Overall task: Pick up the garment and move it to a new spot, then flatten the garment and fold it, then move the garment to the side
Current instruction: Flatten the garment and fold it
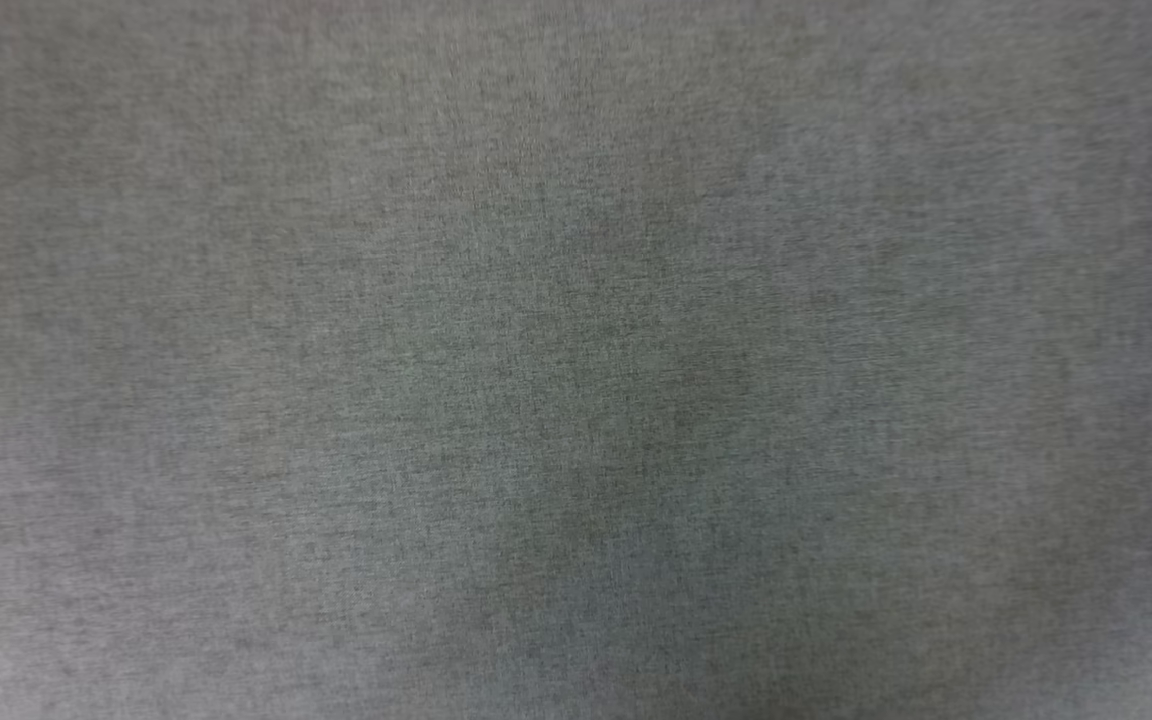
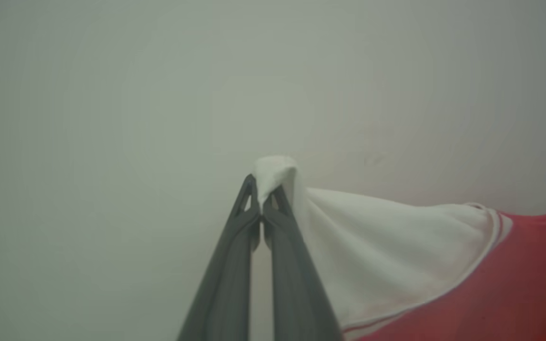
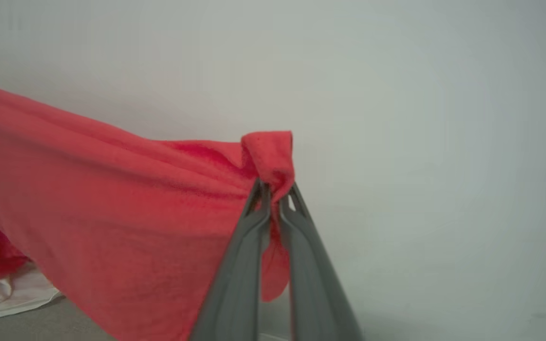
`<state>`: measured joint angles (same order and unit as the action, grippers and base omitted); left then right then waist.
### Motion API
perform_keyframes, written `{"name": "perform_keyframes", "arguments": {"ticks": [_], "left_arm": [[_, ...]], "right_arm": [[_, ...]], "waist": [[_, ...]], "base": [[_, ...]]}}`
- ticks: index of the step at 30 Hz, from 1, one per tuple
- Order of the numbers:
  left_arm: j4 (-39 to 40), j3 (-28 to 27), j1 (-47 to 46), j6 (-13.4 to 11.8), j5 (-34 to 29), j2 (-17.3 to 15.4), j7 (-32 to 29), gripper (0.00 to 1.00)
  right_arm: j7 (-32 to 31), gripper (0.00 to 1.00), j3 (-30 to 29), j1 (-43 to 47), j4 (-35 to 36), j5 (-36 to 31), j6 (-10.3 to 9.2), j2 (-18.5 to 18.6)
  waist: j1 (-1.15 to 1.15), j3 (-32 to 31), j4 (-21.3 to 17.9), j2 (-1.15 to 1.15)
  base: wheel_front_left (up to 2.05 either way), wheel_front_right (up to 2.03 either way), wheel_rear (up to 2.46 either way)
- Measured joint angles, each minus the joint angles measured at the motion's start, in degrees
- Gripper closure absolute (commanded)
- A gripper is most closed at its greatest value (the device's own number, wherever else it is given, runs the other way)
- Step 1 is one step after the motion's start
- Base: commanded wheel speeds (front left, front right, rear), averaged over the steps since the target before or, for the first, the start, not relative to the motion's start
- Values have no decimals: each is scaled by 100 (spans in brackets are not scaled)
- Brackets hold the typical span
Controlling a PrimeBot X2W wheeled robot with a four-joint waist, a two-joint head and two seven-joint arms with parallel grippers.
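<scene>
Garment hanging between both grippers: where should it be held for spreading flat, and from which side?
Probably as held now: the left gripper is shut on the white sleeve tip, the right gripper on a bunched red edge of the garment. If regripping, pinch such an outer edge, fingers coming from outside inward; the thin cloth bunches there.

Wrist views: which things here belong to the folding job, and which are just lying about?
Job:
- shirt
- left tool, shut on its white sleeve
- right tool, shut on a red edge of the shirt

Not part of it:
- grey surface in the head view
</scene>
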<state>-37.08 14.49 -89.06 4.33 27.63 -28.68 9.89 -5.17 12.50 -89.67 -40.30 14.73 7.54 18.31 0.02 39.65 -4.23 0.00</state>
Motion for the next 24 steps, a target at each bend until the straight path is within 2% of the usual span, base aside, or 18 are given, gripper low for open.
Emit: {"name": "perform_keyframes", "arguments": {"ticks": [6,11,17,24], "left_arm": [[-293,-14,147,56,170,115,94,100],[-623,-18,531,137,348,234,275,100],[-911,-2,1549,253,601,337,441,100],[-913,14,3418,307,953,614,498,100]], "right_arm": [[131,100,247,-21,-399,104,-1,-59],[315,100,477,221,-660,213,-1,-100],[546,100,712,1173,-827,526,0,-42],[664,100,1000,2943,-773,1005,0,125]], "waist": [[0,252,62,0],[-1,102,106,0],[-1,-407,169,0],[-1,-1341,275,0]], "base": [[0,0,0],[0,0,0],[0,0,0],[0,0,0]]}}
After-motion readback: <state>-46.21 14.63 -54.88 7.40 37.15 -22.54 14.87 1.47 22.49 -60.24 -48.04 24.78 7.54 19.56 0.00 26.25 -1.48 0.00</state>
